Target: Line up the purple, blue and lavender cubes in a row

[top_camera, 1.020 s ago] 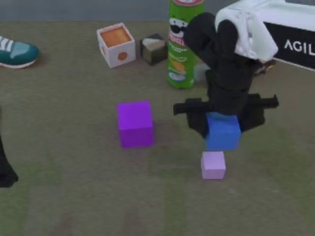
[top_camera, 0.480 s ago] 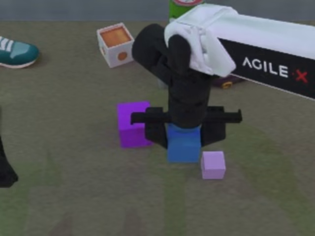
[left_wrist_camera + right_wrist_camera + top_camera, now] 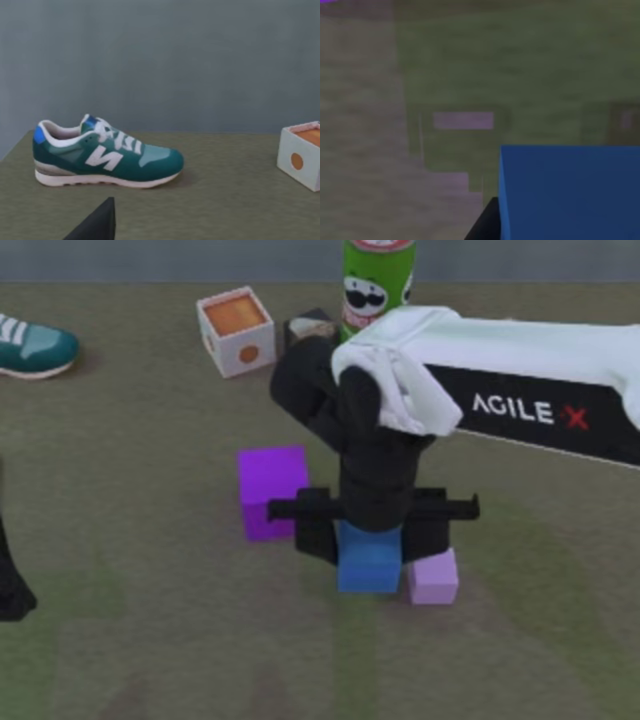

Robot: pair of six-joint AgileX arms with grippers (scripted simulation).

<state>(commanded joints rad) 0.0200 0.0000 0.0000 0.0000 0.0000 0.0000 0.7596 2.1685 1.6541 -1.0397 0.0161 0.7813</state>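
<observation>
Right end effector (image 3: 368, 540) grips blue cube (image 3: 369, 562); lavender cube (image 3: 433, 577) just beside.

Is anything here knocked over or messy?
Nothing looks knocked over or spilled. The green can stands upright, and the shoe sits flat. The right end effector grips the blue cube between the purple cube and the lavender cube, which sits a bit nearer the camera, so the row isn't straight.
</observation>
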